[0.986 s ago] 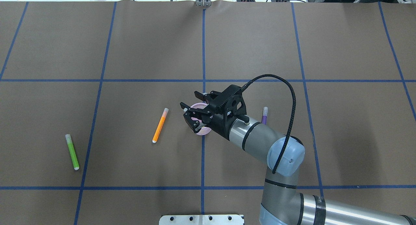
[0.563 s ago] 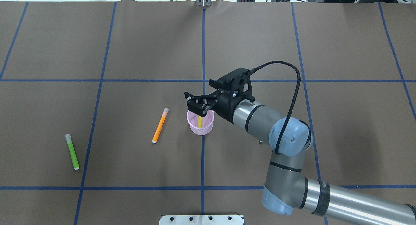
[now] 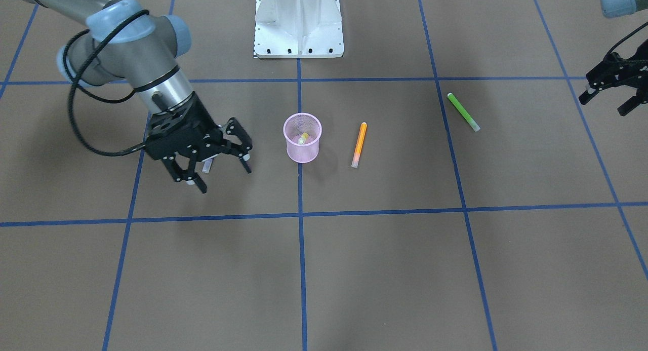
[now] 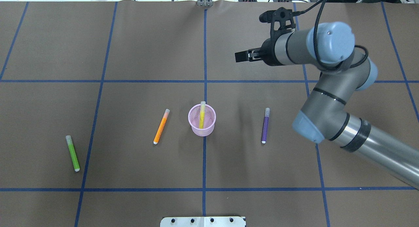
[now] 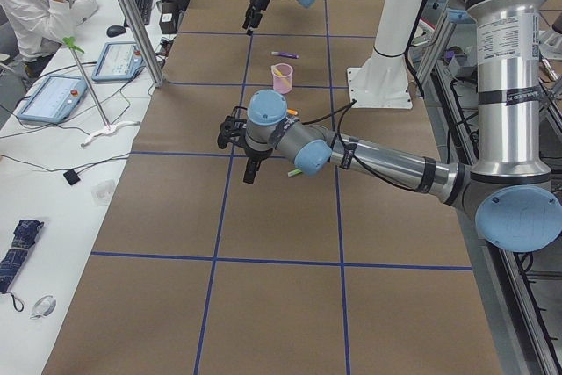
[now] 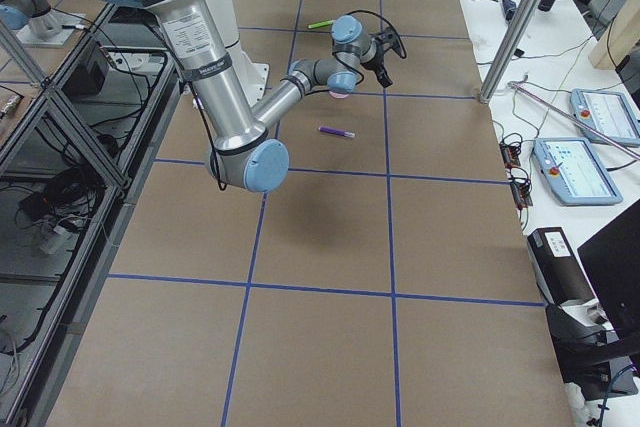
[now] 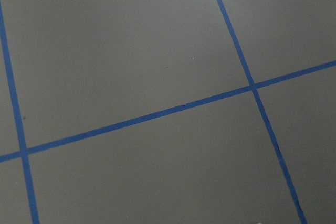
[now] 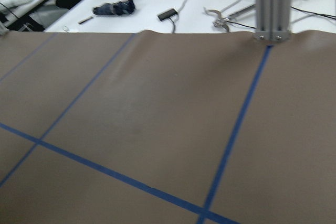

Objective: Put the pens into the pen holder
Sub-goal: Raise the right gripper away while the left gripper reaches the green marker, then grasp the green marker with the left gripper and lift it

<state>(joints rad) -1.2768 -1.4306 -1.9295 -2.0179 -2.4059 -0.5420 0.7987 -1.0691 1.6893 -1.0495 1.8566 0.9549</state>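
The right gripper (image 3: 226, 181) hangs above the table (image 4: 131, 50) with its jaws spread wide and nothing between them. The overhead view shows it (image 4: 240, 56) edge-on, lifted well off the brown paper. Nearest to it is the purple pen (image 4: 265, 125), lying flat on the table below the gripper and apart from it, whitish cap pointing away from the robot. From across the table the gripper hides most of this pen, and only the cap end (image 3: 206, 164) shows beneath it. Next, to the gripper's left, the pink pen holder (image 4: 202, 128) stands upright on a blue tape line (image 4: 204, 161). A yellow pen (image 4: 202, 117) stands in it, leaning toward the far rim, its pale cap reaching just past that rim. Just beyond the holder on the same side, near it but not touching, the orange pen (image 4: 161, 126) lies flat with its cap away from the robot. Farther left again and well apart from the rest lies the green pen (image 4: 72, 153), also flat, cap away from the robot. Farthest from the right gripper, past the green pen, the left gripper (image 3: 605, 100) hangs over the table with its jaws apart and empty.
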